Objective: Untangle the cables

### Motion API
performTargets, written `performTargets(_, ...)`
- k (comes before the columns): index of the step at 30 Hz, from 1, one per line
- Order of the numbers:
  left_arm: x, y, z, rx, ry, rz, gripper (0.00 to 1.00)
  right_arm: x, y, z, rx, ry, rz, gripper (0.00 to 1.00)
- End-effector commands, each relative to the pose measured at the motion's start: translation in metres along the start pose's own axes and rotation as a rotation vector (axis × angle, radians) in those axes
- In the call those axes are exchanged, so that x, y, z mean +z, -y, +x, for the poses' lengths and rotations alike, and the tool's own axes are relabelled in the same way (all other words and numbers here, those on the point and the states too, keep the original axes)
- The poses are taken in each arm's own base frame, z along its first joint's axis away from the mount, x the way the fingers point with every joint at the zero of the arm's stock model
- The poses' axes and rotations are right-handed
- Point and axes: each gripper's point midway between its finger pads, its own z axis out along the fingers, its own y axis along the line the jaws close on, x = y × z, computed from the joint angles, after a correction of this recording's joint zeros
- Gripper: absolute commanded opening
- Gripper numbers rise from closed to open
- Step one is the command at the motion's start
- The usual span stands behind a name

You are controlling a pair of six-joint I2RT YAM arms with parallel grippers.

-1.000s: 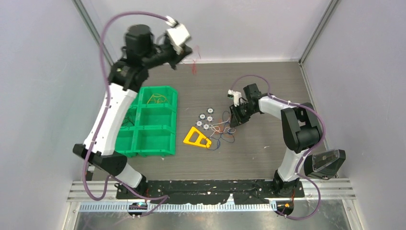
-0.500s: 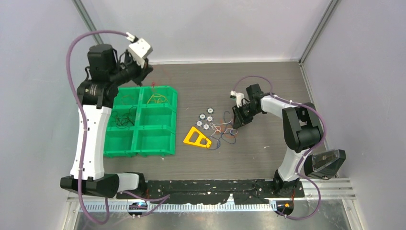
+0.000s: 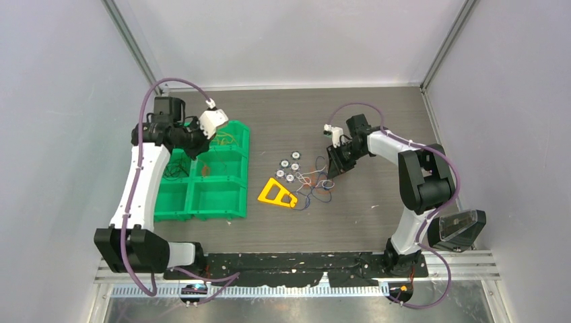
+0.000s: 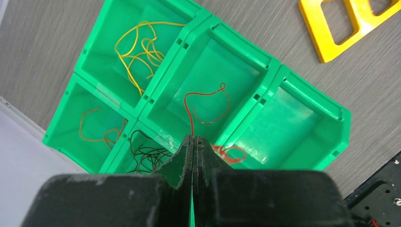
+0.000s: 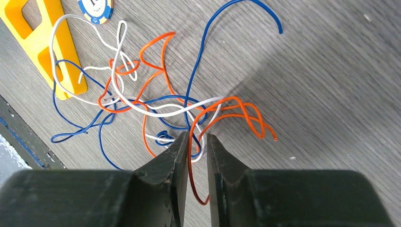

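A tangle of orange, blue and white cables (image 3: 313, 185) lies on the table at mid right. My right gripper (image 3: 330, 169) is low at its right edge. In the right wrist view the gripper (image 5: 195, 136) stands slightly open, with a loop of orange cable (image 5: 236, 106) lying loose between the fingers, among blue (image 5: 208, 42) and white (image 5: 142, 106) strands. My left gripper (image 3: 196, 145) hovers over the green bin (image 3: 246, 168). In the left wrist view it (image 4: 194, 138) is shut on a red cable (image 4: 208, 101), which hangs into the bin's middle compartment.
The bin (image 4: 269, 61) has yellow cables (image 4: 137, 47), orange-brown cables (image 4: 99, 132) and black cables (image 4: 149, 153) in separate compartments. A yellow plastic piece (image 3: 276, 193) and several small round discs (image 3: 288, 167) lie left of the tangle. Walls close in the table.
My left arm has swung from the table's back edge to the left and down over the green bin, carrying the red cable. My right gripper has barely shifted at the tangle.
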Motion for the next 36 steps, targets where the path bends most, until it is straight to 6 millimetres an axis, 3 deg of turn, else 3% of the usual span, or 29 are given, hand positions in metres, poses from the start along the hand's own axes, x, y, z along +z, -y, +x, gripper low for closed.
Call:
performTargets(1,0.015,-0.006,0.014,0.064,-0.078,0.017,0.00,-0.009,-0.002,-0.019,-0.024,0.035,-0.006,0.25)
performTargets(12,0.095,-0.011,0.009,0.077,-0.046,0.013,0.00,-0.008,-0.001,-0.020,-0.002,0.031,-0.001,0.25)
performTargets(15,0.104,-0.006,0.027,0.090,-0.096,0.032,0.00,-0.012,-0.002,-0.021,-0.009,0.033,0.004,0.25)
performTargets(18,0.099,-0.003,0.048,0.095,-0.133,0.040,0.00,-0.015,-0.004,-0.020,-0.019,0.036,0.003,0.25)
performTargets(19,0.095,0.000,0.051,0.095,-0.131,0.051,0.03,-0.016,-0.005,-0.020,-0.024,0.040,0.002,0.26)
performTargets(20,0.091,0.002,0.052,0.094,-0.133,0.059,0.18,-0.016,-0.007,-0.019,-0.024,0.039,-0.006,0.27)
performTargets(21,0.086,0.006,0.051,0.096,-0.132,0.071,0.43,-0.016,-0.008,-0.018,-0.023,0.039,-0.010,0.29)
performTargets(22,0.080,0.011,0.047,0.094,-0.124,0.094,0.56,-0.016,-0.009,-0.018,-0.023,0.040,-0.018,0.33)
performTargets(24,0.065,0.017,0.029,0.073,-0.068,0.113,0.70,-0.014,-0.010,-0.018,-0.020,0.040,-0.028,0.40)
performTargets(27,0.044,0.023,-0.016,0.051,0.091,0.126,0.80,-0.011,-0.012,-0.024,-0.012,0.056,-0.043,0.43)
performTargets(30,0.039,0.028,-0.048,0.034,0.180,0.129,0.83,-0.005,-0.011,-0.028,-0.007,0.056,-0.053,0.41)
performTargets(32,0.045,0.040,-0.064,0.048,0.205,0.161,0.84,-0.005,-0.011,-0.033,-0.029,0.062,-0.058,0.24)
performTargets(33,0.049,0.047,-0.072,0.057,0.218,0.180,0.84,-0.008,-0.014,-0.036,-0.042,0.069,-0.068,0.10)
performTargets(36,0.058,0.069,-0.099,0.054,0.293,0.251,0.84,-0.033,-0.033,-0.055,-0.161,0.157,-0.098,0.06)
